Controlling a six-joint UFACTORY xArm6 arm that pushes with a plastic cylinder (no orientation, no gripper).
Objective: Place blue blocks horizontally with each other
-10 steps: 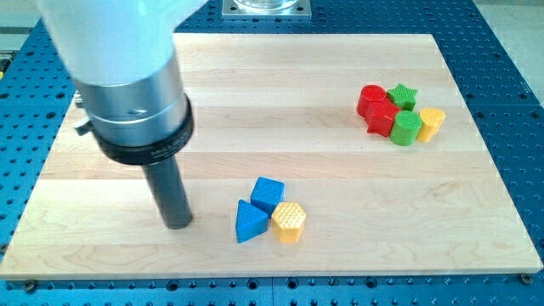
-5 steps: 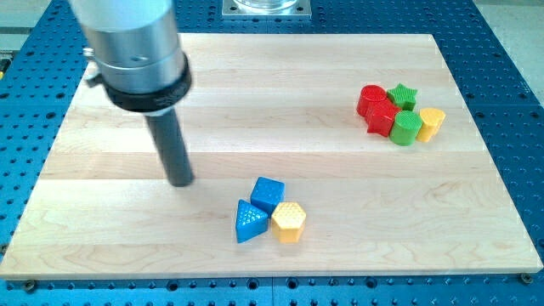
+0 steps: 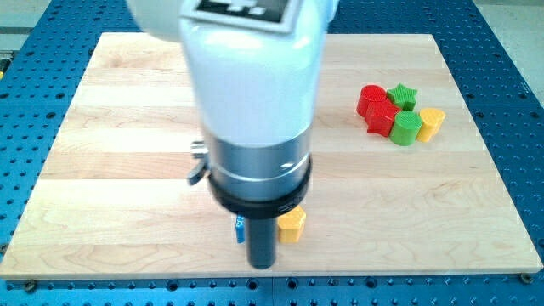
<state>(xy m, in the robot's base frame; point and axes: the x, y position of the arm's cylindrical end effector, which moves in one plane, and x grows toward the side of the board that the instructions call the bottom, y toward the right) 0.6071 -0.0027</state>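
Observation:
My arm covers the middle of the board, and my tip rests near the view's bottom edge. Only a thin sliver of one blue block shows just left of the rod, touching or almost touching it. The other blue block is hidden behind the arm. A yellow hexagonal block sits just right of the rod, partly covered by it.
A cluster at the view's upper right holds two red blocks, a green star, a green cylinder and a yellow block. The wooden board lies on a blue perforated table.
My arm swung from the board's left to the lower middle. It now stands over the blue blocks, hiding one fully and most of the other. The yellow hexagon looks unmoved.

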